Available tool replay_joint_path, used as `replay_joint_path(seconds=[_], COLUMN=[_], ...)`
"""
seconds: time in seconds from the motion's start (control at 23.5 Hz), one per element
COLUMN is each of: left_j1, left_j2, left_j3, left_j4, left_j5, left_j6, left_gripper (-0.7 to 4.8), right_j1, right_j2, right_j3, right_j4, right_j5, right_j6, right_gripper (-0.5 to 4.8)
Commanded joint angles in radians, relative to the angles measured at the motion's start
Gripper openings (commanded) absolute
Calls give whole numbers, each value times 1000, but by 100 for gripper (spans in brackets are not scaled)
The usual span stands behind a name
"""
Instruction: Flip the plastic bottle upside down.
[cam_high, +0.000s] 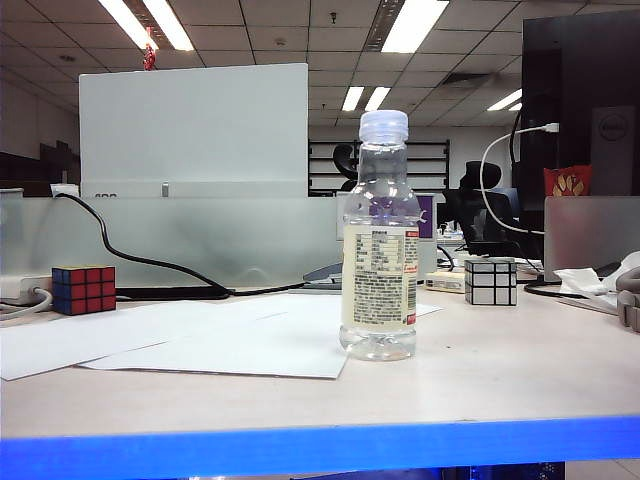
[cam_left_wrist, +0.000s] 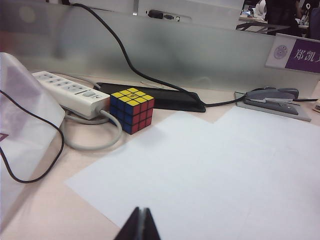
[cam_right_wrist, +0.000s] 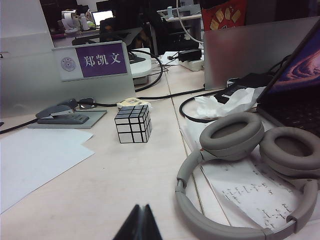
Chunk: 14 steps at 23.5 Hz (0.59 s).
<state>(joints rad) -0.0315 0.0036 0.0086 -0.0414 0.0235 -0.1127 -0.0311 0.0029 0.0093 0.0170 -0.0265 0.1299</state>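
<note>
The plastic bottle stands upright, cap up, beside white paper in the middle of the table in the exterior view. It is clear, with a pale cap and a cream label carrying a red strip. Neither wrist view shows it. My left gripper is shut, its black tips pressed together above the white paper, with nothing between them. My right gripper is also shut and empty, over bare tabletop beside grey headphones. Neither arm appears in the exterior view.
A coloured puzzle cube sits at the left by a white power strip and black cable. A silver mirror cube stands right of the bottle. Grey headphones and a laptop lie further right.
</note>
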Motion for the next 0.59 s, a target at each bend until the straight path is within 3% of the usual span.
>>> replay_joint_path(seconds=[0.04,0.51,0.59], left_j1=[2,2,2], left_j2=[-2,-2,-2], left_j3=[1,1,1], left_j4=[13,13,14], left_j5=[3,3,5], left_j6=[0,-3,-35], left_gripper=[-5,-5,-5], right_j1=[1,1,1], right_j2=[-2,-2,-2], right_j3=[-7,-7,-6], right_j4=[13,15,20], right_j5=[1,1,-21], right_j6=[-3,-2,36], right_gripper=[-5,-5,-5])
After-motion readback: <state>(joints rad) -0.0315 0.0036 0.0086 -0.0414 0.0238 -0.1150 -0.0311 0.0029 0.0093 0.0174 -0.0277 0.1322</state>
